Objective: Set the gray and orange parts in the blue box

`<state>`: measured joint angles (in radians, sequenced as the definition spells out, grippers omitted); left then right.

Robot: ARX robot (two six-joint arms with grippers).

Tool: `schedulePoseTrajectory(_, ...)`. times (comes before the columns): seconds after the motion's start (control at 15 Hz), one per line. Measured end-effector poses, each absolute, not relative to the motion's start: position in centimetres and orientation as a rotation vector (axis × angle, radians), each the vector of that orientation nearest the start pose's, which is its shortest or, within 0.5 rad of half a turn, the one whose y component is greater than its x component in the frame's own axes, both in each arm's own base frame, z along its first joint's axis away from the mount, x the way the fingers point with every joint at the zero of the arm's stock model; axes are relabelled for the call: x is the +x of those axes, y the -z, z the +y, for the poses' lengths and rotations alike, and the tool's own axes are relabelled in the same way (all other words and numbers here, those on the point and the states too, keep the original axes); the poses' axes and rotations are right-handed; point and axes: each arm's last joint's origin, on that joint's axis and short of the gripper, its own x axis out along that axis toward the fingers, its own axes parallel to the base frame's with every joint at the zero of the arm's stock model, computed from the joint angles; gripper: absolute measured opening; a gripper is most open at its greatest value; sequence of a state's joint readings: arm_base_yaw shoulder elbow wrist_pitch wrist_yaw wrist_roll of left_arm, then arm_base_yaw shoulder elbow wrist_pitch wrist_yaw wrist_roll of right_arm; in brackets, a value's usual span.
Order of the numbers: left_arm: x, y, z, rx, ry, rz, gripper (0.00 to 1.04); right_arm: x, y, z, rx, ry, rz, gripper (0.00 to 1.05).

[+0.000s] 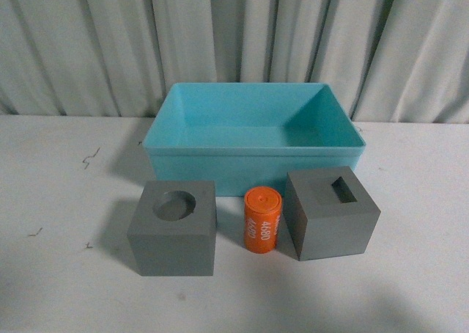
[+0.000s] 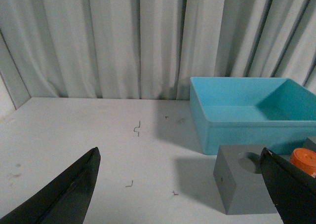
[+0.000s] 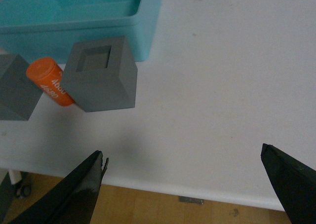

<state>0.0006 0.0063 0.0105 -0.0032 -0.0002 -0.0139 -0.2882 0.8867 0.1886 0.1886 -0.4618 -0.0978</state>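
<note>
Parts for the task sit in a short row on the white table [image 1: 58,274], just in front of the blue box [image 1: 253,168]. In the front view, the gray cube with the round recess [image 1: 173,234] stands furthest left. The orange cylinder [image 1: 261,221] stands upright in the middle, with its "4680" marking facing the camera. The gray cube with the rectangular recess [image 1: 331,214] stands on the right, turned a little so one corner points toward the camera. The cylinder stands close beside the right-hand cube and a little apart from the left-hand one. Whether it touches the right-hand cube cannot be told. Both cubes have their recesses facing up.

The box stands behind the row with its long side toward the robot, near all three parts, and nothing shows inside it. A pale pleated curtain [image 1: 110,47] hangs behind the table. A few small dark specks [image 2: 137,129] lie on the tabletop to the left of the box.

Neither arm appears in the front view. The left gripper [image 2: 180,155] hangs above bare table to the left of the parts. Its dark fingers [image 2: 74,189] are spread wide and grasp nothing. The round-recess cube is close to one finger in that view.

The right gripper [image 3: 182,152] hovers over the near edge of the table to the right of the parts, and its jaws are likewise spread wide and empty. Wooden floor [image 3: 148,199] shows below the table edge. All three parts rest outside the box.
</note>
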Motion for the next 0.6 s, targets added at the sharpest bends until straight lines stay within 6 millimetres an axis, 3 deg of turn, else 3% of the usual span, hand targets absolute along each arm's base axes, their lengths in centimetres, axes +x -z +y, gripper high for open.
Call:
schedulePoseTrajectory(0.07, 9.7, -16.6, 0.0, -0.014, -0.001, -0.001, 0.98, 18.9, -14.8, -3.7, 0.021, -0.291, 0.519, 0.98)
schedulePoseTrajectory(0.2, 9.7, -16.6, 0.0, -0.014, -0.001, -0.001, 0.98, 21.9, -14.4, -3.3, -0.012, -0.331, 0.548, 0.98)
schedulePoseTrajectory(0.6, 9.7, -16.6, 0.0, -0.014, -0.001, -0.001, 0.98, 23.8, -14.0, -2.5, -0.031, -0.354, 0.559, 0.98)
